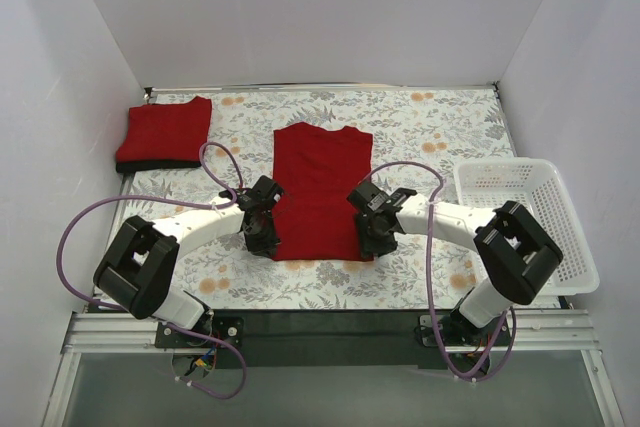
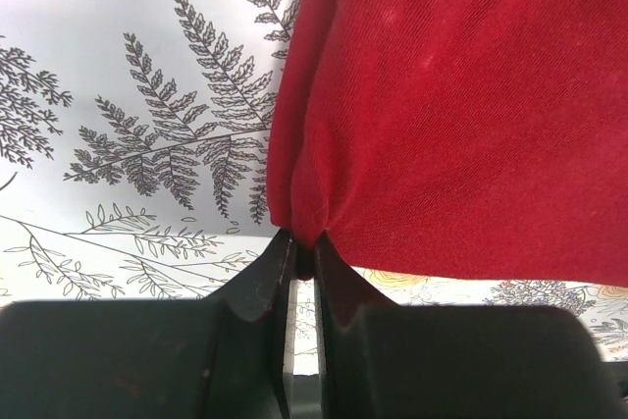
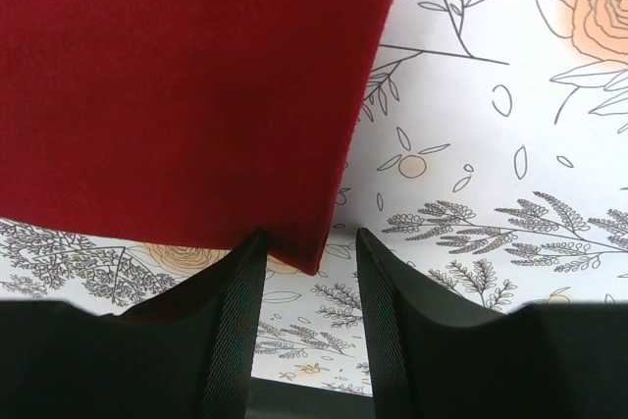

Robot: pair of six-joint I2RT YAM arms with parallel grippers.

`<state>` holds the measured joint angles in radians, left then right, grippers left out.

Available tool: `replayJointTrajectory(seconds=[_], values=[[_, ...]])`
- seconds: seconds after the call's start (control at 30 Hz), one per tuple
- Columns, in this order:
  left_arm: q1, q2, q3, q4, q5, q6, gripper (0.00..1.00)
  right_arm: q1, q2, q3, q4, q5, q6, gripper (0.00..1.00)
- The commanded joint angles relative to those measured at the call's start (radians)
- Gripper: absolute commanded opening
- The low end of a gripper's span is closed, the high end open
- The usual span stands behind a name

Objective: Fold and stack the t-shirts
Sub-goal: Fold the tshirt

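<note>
A red t-shirt (image 1: 322, 190), folded into a long strip with sleeves in, lies in the middle of the floral cloth. My left gripper (image 1: 264, 237) is shut on its near left corner; the pinched fabric (image 2: 304, 228) bunches between the fingertips. My right gripper (image 1: 377, 239) is open at the near right corner (image 3: 312, 260), which lies between the fingers, not pinched. A folded red t-shirt (image 1: 164, 134) lies at the far left.
A white plastic basket (image 1: 527, 222) stands at the right edge, beside the right arm. White walls close in the left, back and right. The dark table rail (image 1: 330, 325) runs along the near edge.
</note>
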<state>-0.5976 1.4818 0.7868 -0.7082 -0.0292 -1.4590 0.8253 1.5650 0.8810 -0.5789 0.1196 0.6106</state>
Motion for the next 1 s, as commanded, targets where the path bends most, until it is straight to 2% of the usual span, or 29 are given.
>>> replayJointTrajectory(seconds=[0.0,0.3,0.37,0.43,0.6,0.7,0.77,0.9,0.97], values=[[-0.004,-0.008,-0.011,-0.008,0.008,0.0,0.0,0.009,0.072,-0.007,-0.009,-0.004,0.011,0.4],[-0.004,-0.008,0.006,-0.019,0.017,-0.009,0.0,0.008,0.13,0.009,-0.006,-0.04,-0.015,0.26],[-0.004,-0.021,0.008,-0.023,0.009,-0.014,0.0,0.008,0.115,0.004,-0.006,-0.037,-0.017,0.19],[-0.004,-0.026,0.009,-0.03,0.005,-0.015,0.0,0.005,0.101,0.004,-0.006,-0.029,-0.021,0.02],[-0.004,-0.046,0.037,-0.065,0.017,-0.001,0.0,-0.015,0.017,0.027,-0.035,0.009,-0.074,0.01],[-0.004,-0.077,0.061,-0.103,0.023,0.011,0.0,-0.015,-0.045,0.055,-0.125,0.052,-0.132,0.01],[-0.004,-0.115,0.069,-0.144,0.028,0.02,0.0,-0.015,-0.097,0.056,-0.185,0.025,-0.162,0.01],[-0.008,-0.219,0.037,-0.22,0.144,0.02,0.0,-0.014,-0.193,0.03,-0.278,-0.093,-0.218,0.01],[-0.013,-0.318,0.005,-0.27,0.195,0.009,0.0,-0.014,-0.264,0.016,-0.346,-0.142,-0.222,0.01]])
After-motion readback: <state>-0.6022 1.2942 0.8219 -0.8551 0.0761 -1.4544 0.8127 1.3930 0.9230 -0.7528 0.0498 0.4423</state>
